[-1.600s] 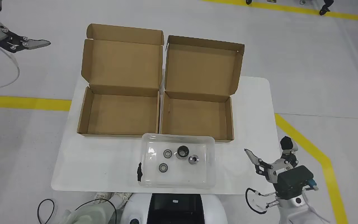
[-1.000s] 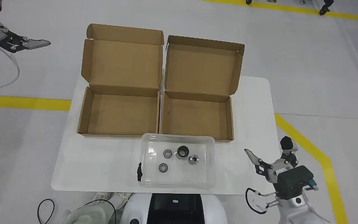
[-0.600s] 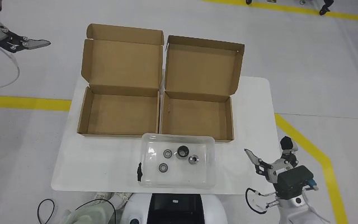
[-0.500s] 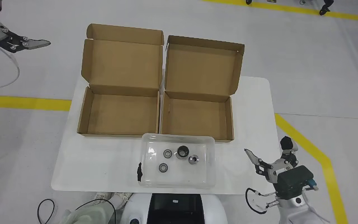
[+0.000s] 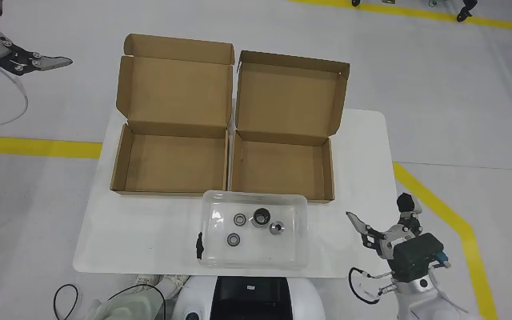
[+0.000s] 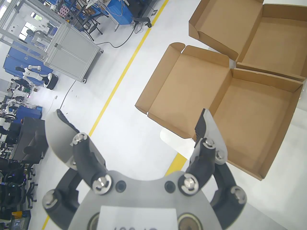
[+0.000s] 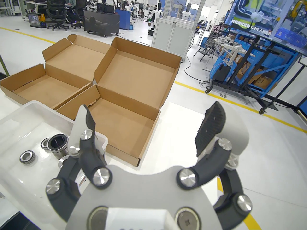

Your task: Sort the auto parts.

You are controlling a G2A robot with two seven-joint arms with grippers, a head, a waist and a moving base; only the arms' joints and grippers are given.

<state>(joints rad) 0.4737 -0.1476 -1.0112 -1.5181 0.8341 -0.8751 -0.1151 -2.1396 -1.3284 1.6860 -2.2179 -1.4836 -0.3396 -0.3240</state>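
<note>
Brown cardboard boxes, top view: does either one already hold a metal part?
No, both brown cardboard boxes show bare floors; the round metal parts lie in the clear plastic tray.

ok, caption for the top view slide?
Clear bin of auto parts before two empty open cardboard boxes; right gripper open at the table edge.

R pincer [image 7: 150,110]: silver metal, blk rubber

Glossy white floor [image 5: 448,72], yellow lines [image 5: 48,147]
</note>
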